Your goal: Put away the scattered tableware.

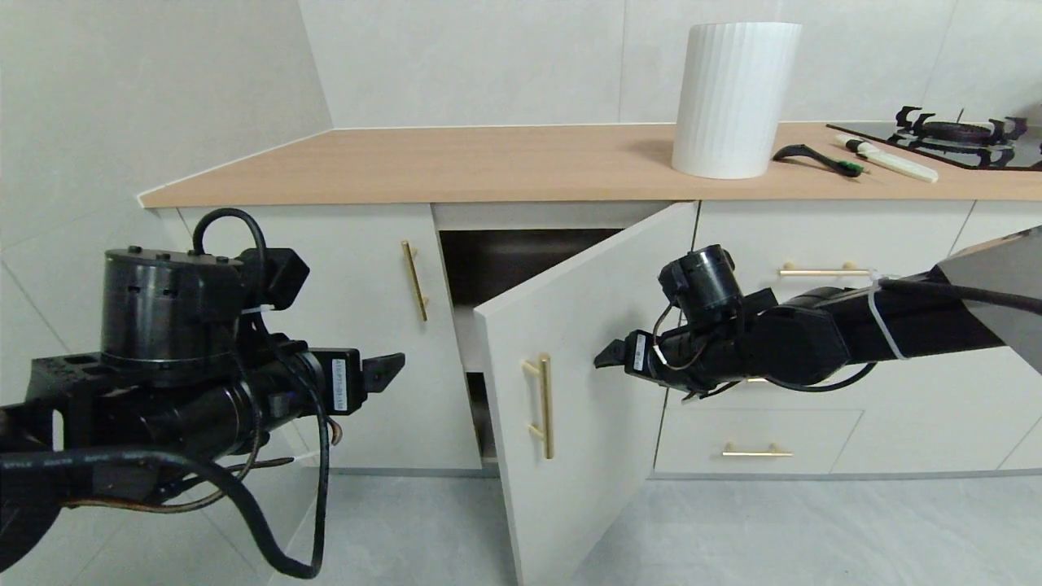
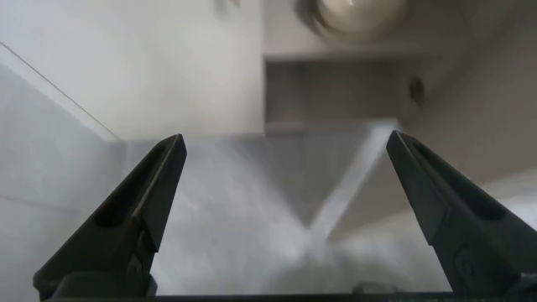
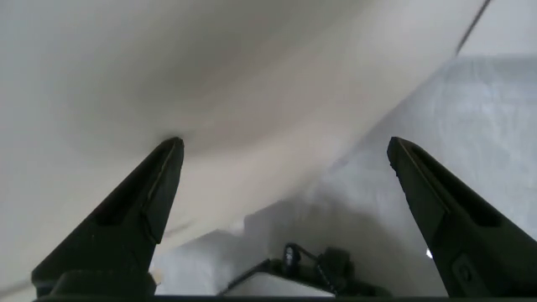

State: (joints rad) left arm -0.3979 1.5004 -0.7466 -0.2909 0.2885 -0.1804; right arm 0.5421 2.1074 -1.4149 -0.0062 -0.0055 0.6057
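On the wooden countertop [image 1: 488, 167] lie a black spoon [image 1: 816, 157] and a white knife-like utensil [image 1: 891, 160], to the right of a tall white ribbed container [image 1: 733, 98]. Below, a white cabinet door [image 1: 602, 325] with a gold handle [image 1: 541, 405] stands swung open, showing a dark cabinet interior [image 1: 513, 260]. My right gripper [image 1: 610, 356] hangs just in front of the door's outer face, right of the handle; in the right wrist view it [image 3: 284, 143] is open and holds nothing. My left gripper [image 1: 387, 370] is low before the left cabinet, open and holding nothing [image 2: 285, 138].
A gas stove [image 1: 961, 134] sits at the counter's far right. Drawers with gold handles [image 1: 814, 269] are behind my right arm. The left cabinet door [image 1: 326, 325] is closed. Grey floor [image 1: 773, 529] stretches below, and a tiled wall [image 1: 122, 122] closes off the left.
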